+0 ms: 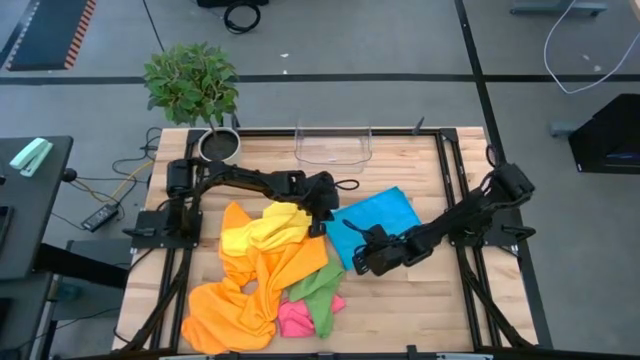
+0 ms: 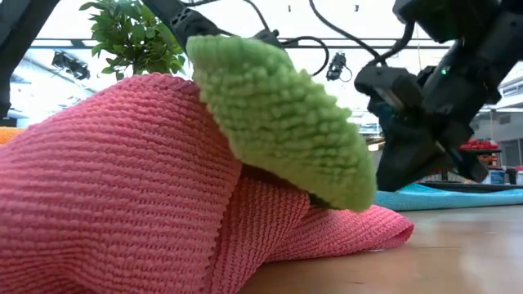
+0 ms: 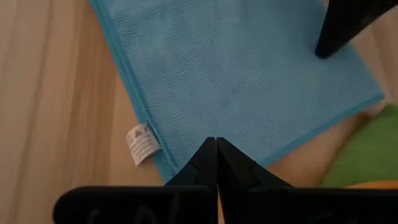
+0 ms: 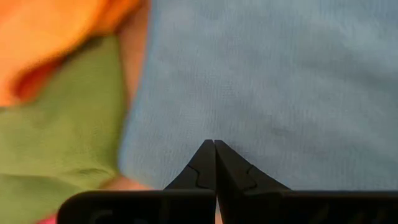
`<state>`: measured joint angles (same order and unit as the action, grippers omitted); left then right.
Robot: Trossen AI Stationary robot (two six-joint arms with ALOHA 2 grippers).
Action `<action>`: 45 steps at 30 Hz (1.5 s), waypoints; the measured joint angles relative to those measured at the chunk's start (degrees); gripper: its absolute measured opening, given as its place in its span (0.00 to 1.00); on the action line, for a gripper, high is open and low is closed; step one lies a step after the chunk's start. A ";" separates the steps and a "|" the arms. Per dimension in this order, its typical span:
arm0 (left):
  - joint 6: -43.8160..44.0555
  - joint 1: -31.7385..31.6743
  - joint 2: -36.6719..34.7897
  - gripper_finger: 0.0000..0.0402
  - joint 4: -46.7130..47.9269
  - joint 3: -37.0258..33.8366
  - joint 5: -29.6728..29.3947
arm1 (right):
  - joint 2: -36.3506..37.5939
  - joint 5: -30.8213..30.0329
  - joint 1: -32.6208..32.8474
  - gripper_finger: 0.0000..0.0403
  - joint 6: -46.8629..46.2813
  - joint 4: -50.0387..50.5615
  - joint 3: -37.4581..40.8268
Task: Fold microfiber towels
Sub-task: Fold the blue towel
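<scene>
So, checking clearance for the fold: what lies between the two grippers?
In the high view, only the blue towel lies between the left gripper and the right gripper, both shut over it.

Even overhead light, soft shadows; bright windows glare behind the pink towel (image 2: 122,188); the right wrist view blurs.

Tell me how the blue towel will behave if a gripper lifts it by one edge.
The blue towel lies flat and thin on the table, so it will probably droop limply. Its neighbours, like the orange towel, sit crumpled, suggesting soft cloth. It likely weighs little.
</scene>
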<state>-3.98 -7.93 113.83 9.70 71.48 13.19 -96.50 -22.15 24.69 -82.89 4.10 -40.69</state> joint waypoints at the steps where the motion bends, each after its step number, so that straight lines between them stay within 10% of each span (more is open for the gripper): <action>1: -0.42 -0.14 0.52 0.01 -1.00 -0.07 0.02 | -0.75 0.30 0.00 0.00 -0.64 -0.27 0.00; 13: 3.33 -0.30 3.55 0.02 -3.29 0.49 -2.01 | 5.76 12.79 4.28 0.00 2.09 15.04 0.20; 24: 3.43 2.59 -1.55 0.02 -6.26 1.40 16.91 | 22.97 10.78 13.94 0.00 2.68 23.39 0.10; 45: 3.84 14.69 2.76 0.01 14.17 1.48 5.17 | -0.07 1.09 3.68 0.00 10.00 0.18 0.07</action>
<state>-0.15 6.76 116.59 23.87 72.96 18.36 -96.57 -21.05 28.37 -72.89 4.28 -40.62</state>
